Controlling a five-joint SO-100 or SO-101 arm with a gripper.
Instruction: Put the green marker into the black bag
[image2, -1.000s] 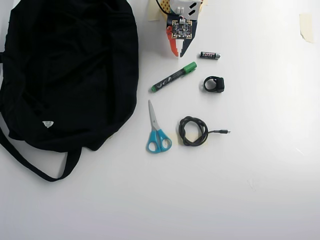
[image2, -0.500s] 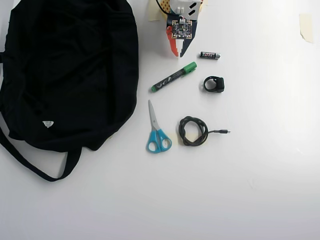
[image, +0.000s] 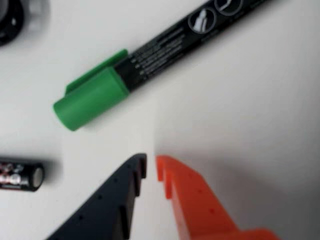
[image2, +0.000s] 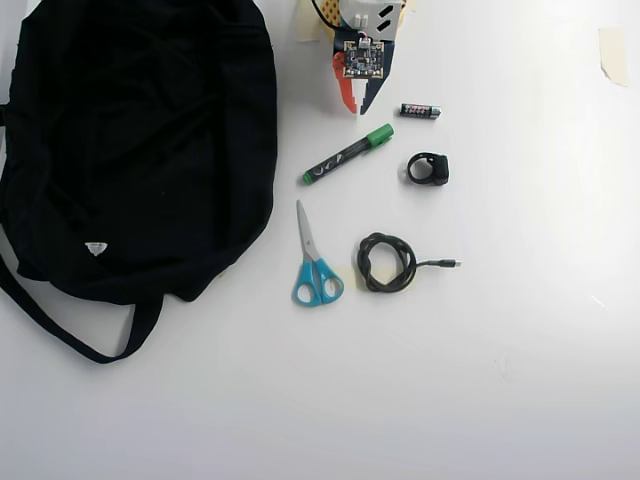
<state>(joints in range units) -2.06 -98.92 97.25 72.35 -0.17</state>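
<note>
Gripper (image2: 356, 107) hangs near the green marker (image2: 347, 154) cap, empty, fingers nearly together; black bag (image2: 130, 140) well apart

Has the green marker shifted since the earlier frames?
No. The marker lies where it did, between the battery and the scissors.

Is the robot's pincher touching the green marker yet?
Apart. The wrist view shows bare white table between the end effector tips and the green marker; the overhead view shows that gap too.

one marker (image2: 348, 154), one bag (image2: 130, 140), one scissors (image2: 315, 262)
</note>
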